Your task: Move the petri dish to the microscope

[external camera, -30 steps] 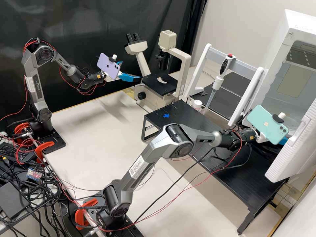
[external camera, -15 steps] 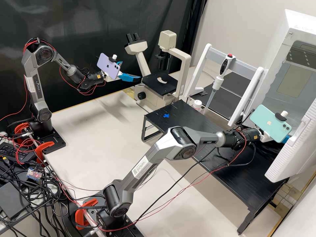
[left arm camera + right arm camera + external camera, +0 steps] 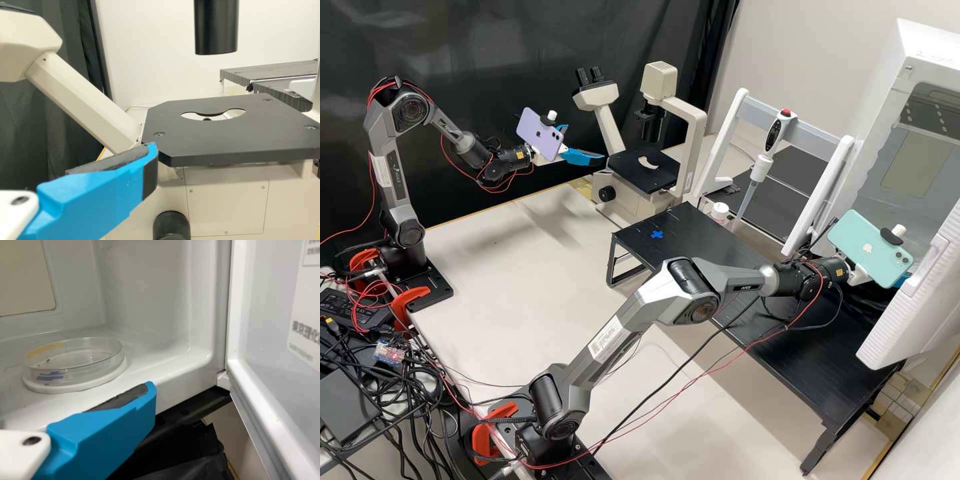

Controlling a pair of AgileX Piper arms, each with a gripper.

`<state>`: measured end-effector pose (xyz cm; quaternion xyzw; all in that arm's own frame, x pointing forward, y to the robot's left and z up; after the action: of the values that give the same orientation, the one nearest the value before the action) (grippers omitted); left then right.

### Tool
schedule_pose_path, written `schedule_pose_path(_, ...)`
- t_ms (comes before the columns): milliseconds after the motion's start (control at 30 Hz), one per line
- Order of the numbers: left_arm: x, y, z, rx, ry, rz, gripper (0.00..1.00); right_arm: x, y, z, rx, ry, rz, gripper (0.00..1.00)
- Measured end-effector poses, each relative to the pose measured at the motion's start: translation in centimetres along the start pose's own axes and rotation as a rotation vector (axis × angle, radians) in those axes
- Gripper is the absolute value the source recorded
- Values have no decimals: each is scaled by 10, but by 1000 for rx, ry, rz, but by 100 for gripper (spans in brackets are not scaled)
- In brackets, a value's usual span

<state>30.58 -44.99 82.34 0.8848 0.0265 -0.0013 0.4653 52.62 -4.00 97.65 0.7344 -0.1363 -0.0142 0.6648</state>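
In the high view my left gripper [image 3: 587, 141] stands open beside the microscope [image 3: 633, 167], level with its black stage. The left wrist view has one blue finger of my left gripper [image 3: 145, 162] near the stage's [image 3: 235, 140] corner, its dark pad bare. A little blue of my right gripper [image 3: 903, 279] shows behind the green phone at the white cabinet. Inside that cabinet, the clear petri dish [image 3: 75, 371] lies flat on a white round base. My right gripper [image 3: 142, 402] is open at the cabinet's front edge, one finger visible, apart from the dish.
The cabinet's door [image 3: 913, 300] is swung open beside my right arm. A pipette [image 3: 763, 160] hangs on a white frame behind the low black table [image 3: 720, 253], near a white-capped bottle [image 3: 719, 212]. The microscope's black condenser [image 3: 216, 27] overhangs its stage.
My right arm has extended a little farther toward the cabinet, its elbow lower and farther right and its phone slightly farther right. The left arm has kept still.
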Motion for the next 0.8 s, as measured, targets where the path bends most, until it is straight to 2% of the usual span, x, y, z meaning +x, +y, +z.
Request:
schedule_pose_path(33,0,0,0,0,0,0,100,0,0,0,2,-2,3,100)
schedule_pose_path(133,0,0,0,0,0,0,100,0,1,2,-5,-17,21,100)
schedule_pose_path(300,0,0,0,0,0,0,100,-6,5,4,-42,-48,69,100)
schedule_pose_path(333,0,0,0,0,0,0,100,-9,7,3,-67,-54,79,100)
schedule_pose_path(400,0,0,0,0,0,0,100,-13,10,2,-91,-65,91,100)
schedule_pose_path(533,0,0,0,0,0,0,100,-16,13,-1,-123,-70,97,100)
schedule_pose_path(800,0,0,0,0,0,0,100,-13,18,-14,-143,-40,114,100)
